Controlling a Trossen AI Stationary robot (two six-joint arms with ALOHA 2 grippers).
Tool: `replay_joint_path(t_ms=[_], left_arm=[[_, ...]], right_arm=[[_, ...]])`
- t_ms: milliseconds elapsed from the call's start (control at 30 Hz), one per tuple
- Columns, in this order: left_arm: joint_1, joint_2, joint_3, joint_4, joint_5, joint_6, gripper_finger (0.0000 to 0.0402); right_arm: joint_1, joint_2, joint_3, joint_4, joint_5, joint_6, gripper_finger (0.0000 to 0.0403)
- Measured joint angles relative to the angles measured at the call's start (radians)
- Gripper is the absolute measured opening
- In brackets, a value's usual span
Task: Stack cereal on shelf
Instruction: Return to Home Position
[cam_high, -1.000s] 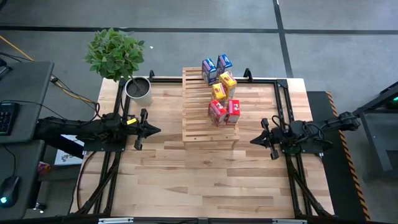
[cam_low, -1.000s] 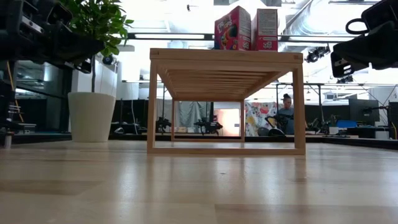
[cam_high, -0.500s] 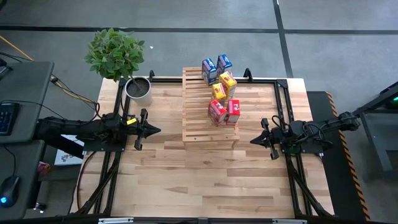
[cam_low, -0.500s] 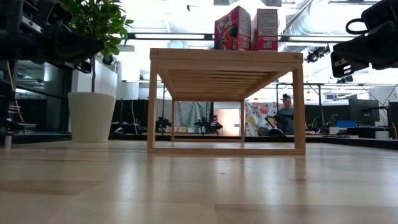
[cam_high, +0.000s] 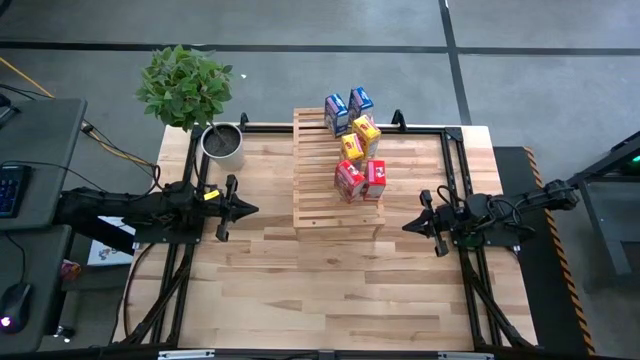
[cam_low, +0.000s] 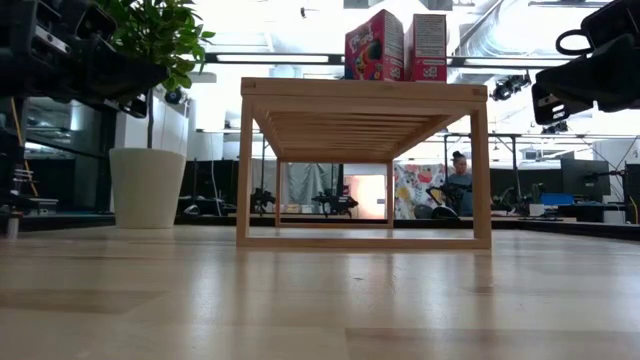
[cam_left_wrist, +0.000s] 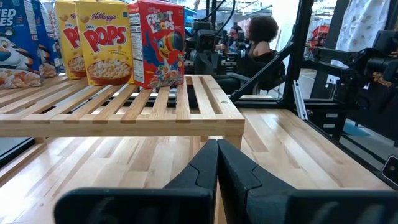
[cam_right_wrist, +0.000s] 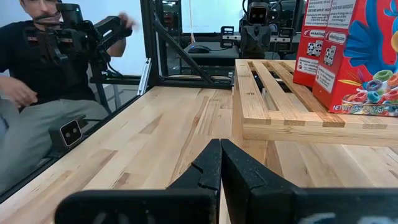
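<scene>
From above, the cereal (cam_high: 356, 145) stands in pairs on the shelf (cam_high: 315, 195), whose near end lies between the left gripper (cam_high: 250, 210) and right gripper (cam_high: 406, 226), apart from both; at table height, two red boxes (cam_low: 375, 45) top it; both wrist views show fingers (cam_left_wrist: 199, 171) pressed together, short of the shelf.

Left arm (cam_high: 150, 210), right arm (cam_high: 492, 221) — both level, pointing inward, jaws pressed together.

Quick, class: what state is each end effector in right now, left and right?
Left end effector: closed, empty, left of the shelf.
Right end effector: closed, empty, right of the shelf.
</scene>
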Motion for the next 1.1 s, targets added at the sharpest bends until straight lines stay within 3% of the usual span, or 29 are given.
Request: replay_joint_path(t_ms=[633, 967, 1100], left_arm=[[-0.002, -0.271, 0.002, -0.067, 0.000, 0.000, 0.0000], [0.017, -0.271, 0.001, -0.065, 0.000, 0.000, 0.0000], [0.023, -0.271, 0.001, -0.232, 0.032, -0.003, 0.0000]], right_arm=[[0.000, 0.000, 0.000, 0.000, 0.000, 0.000, 0.0000], [0.000, 0.000, 0.000, 0.000, 0.000, 0.000, 0.0000], [0.000, 0.000, 0.000, 0.000, 0.000, 0.000, 0.0000]])
